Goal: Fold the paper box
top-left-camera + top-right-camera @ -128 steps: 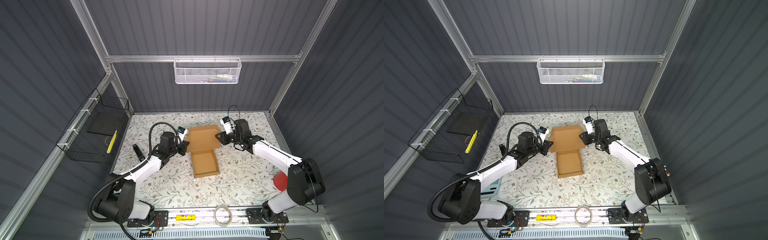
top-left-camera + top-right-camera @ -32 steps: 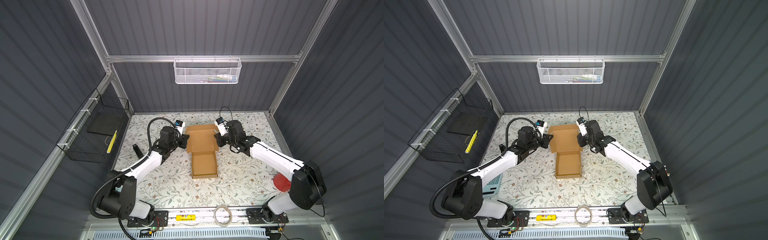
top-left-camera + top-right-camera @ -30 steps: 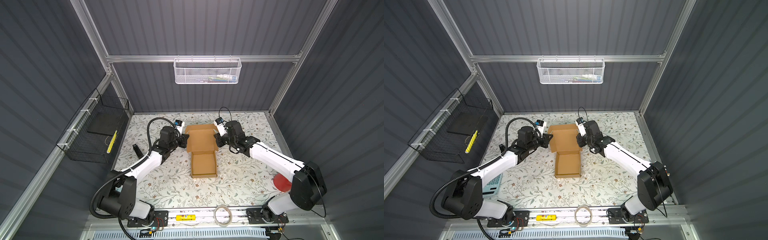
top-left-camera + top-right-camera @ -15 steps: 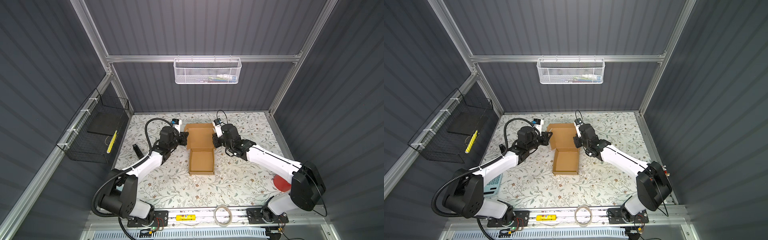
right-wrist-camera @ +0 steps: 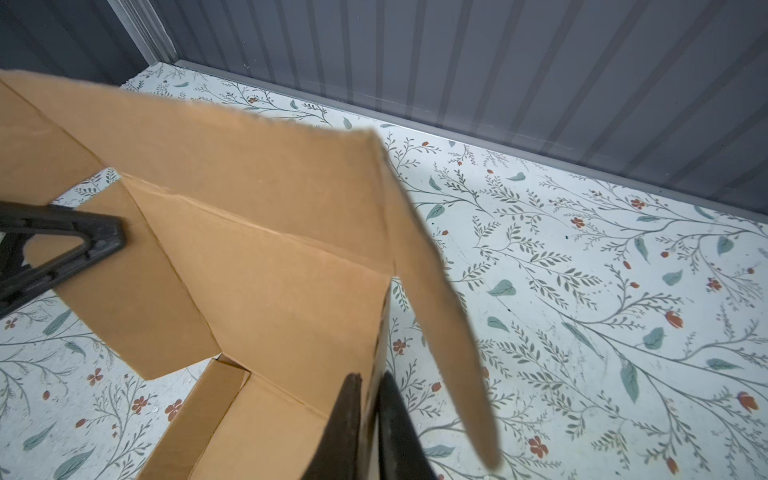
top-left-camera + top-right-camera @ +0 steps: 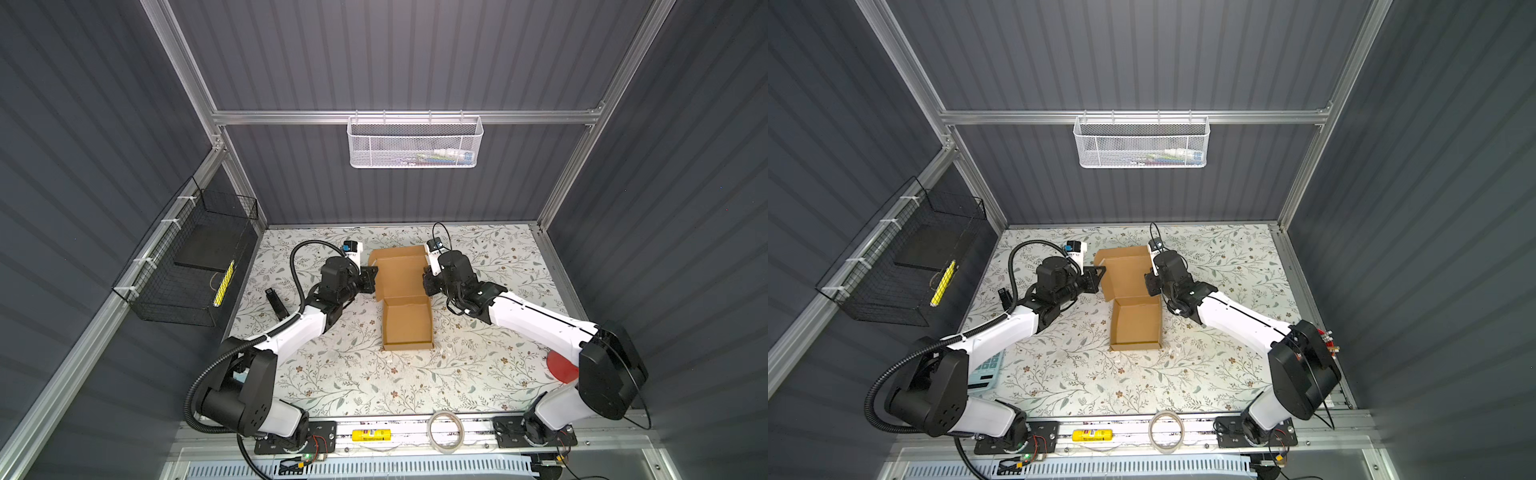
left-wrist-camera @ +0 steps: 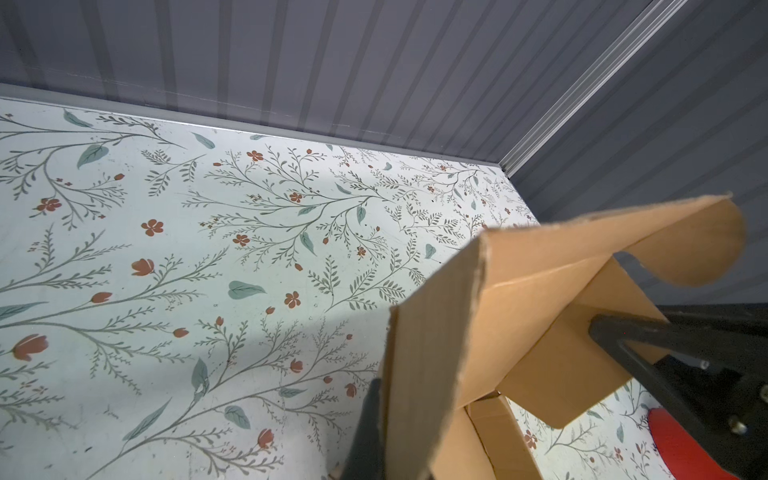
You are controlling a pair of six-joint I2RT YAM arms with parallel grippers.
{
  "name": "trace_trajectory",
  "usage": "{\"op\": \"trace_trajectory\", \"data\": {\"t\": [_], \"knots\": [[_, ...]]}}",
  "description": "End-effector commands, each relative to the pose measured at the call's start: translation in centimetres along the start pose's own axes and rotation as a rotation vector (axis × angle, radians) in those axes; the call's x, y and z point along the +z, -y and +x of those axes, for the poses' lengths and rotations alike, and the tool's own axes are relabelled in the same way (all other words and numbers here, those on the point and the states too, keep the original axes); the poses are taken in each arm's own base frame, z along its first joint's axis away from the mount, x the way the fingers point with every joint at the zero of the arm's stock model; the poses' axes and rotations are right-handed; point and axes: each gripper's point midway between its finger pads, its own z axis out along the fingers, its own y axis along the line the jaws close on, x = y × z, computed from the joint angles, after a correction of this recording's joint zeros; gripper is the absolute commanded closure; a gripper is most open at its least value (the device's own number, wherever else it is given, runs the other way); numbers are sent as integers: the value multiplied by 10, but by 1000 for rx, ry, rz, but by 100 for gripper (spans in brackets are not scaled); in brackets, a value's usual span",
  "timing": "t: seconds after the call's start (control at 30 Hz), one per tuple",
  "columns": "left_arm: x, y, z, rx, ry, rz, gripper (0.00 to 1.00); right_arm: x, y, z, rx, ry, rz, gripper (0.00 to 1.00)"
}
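Observation:
The paper box is plain brown cardboard in mid-table in both top views. Its shallow tray (image 6: 407, 328) (image 6: 1136, 330) lies flat, and its lid panel (image 6: 399, 274) (image 6: 1125, 272) rises behind it. My left gripper (image 6: 372, 279) (image 6: 1099, 277) is shut on the lid's left side flap (image 7: 432, 353); only one dark finger (image 7: 370, 432) shows, the other is hidden behind the cardboard. My right gripper (image 6: 427, 283) (image 6: 1149, 284) (image 5: 370, 419) is shut on the lid's right edge, with the cardboard (image 5: 291, 257) pinched between both black fingers.
A red disc (image 6: 561, 365) lies by the right arm's base. A black stick-like object (image 6: 276, 303) lies left of the left arm. A tape roll (image 6: 444, 430) and a yellow item (image 6: 370, 435) sit on the front rail. Wire baskets (image 6: 191, 270) (image 6: 415, 143) hang on the walls.
Both grippers have drawn closer together and the right one moved left. The lid's side flaps, spread out earlier, now stand folded up, so the lid looks narrower.

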Motion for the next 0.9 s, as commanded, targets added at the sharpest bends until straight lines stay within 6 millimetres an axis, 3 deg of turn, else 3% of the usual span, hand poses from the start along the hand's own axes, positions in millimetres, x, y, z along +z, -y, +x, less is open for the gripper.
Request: {"op": "trace_trajectory", "data": {"t": [0.0,0.4,0.73,0.87], "knots": [[-6,22,-15,-6,57,63,97,7,-9,11,3,-11,-13,87],[-5,31,-6,-20,41,77,85,7,-10,21,3,15,-4,89],[-6,32,3,-22,22,63,85,3,-10,20,-1,36,7,90],[-7,32,5,-16,27,51,91,1,-9,20,5,64,8,90]]}}
